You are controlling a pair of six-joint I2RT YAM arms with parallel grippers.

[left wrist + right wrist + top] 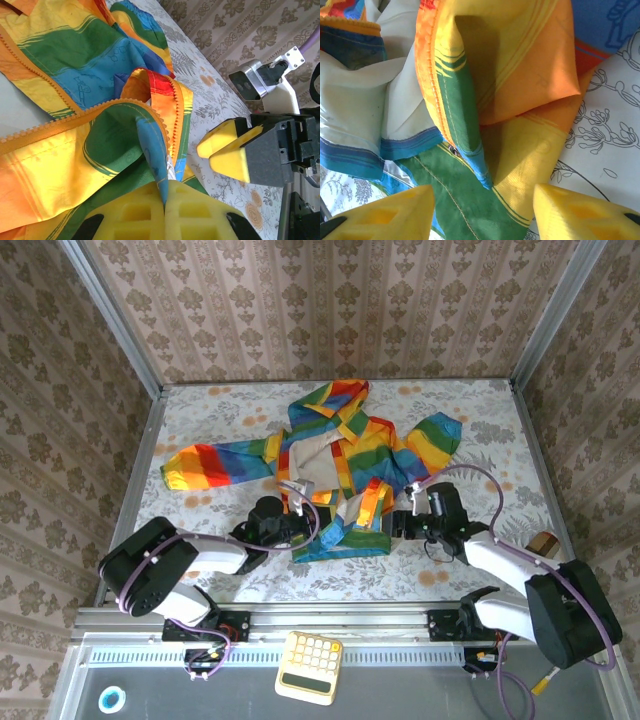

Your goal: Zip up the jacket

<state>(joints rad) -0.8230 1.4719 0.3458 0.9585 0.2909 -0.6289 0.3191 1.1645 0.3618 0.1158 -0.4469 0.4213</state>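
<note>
Handling judged limp, light, slippery: jacket, pinched at hem by closed left gripper; right gripper parted, empty; hold advised beside zipper teeth.

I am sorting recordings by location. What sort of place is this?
Probably a robot test cell, not a real home: wallpaper-patterned panels in a metal frame enclose a table with a floral cloth, and the left arm and right arm are bolted to a rail at its near edge.
</note>
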